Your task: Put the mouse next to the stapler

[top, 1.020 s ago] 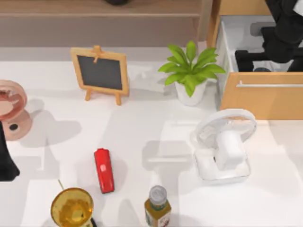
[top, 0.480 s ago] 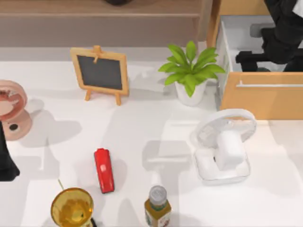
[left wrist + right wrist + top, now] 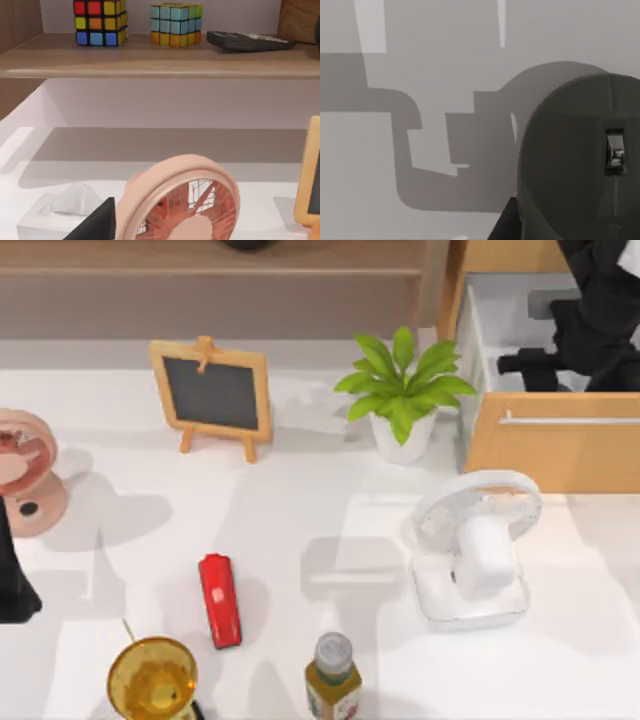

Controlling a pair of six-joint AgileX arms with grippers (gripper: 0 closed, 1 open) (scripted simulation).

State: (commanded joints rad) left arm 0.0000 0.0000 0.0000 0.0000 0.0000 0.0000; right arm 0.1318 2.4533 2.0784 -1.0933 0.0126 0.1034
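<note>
right arm: reaching into the open drawer (image 3: 520,430) at the top view's upper right; right gripper (image 3: 525,364) sits inside the drawer cavity.
right gripper state: cannot tell whether it is released or clenched.
mouse: dark grey rounded body close in front of the right wrist camera (image 3: 575,160), scroll wheel visible, resting on the pale drawer floor. cannot tell whether the gripper touches it.
stapler: red, lying on the worktop (image 3: 300,510) at lower left of centre (image 3: 219,599), well apart from the drawer; yellow cup (image 3: 152,680) near its lower end, bottle (image 3: 333,672) to its right.
left arm: parked at the worktop's left edge (image 3: 12,580), beside the pink fan (image 3: 182,200).
other items: chalkboard (image 3: 212,392), potted plant (image 3: 402,388), white fan (image 3: 475,545) between drawer and stapler.
step in hand: judged as acquiring the mouse in the drawer; placement not yet done.
next move calls for: a secure hold on the mouse, a lift clear of the drawer front, then a carry past plant and white fan to the free patch beside the stapler.
</note>
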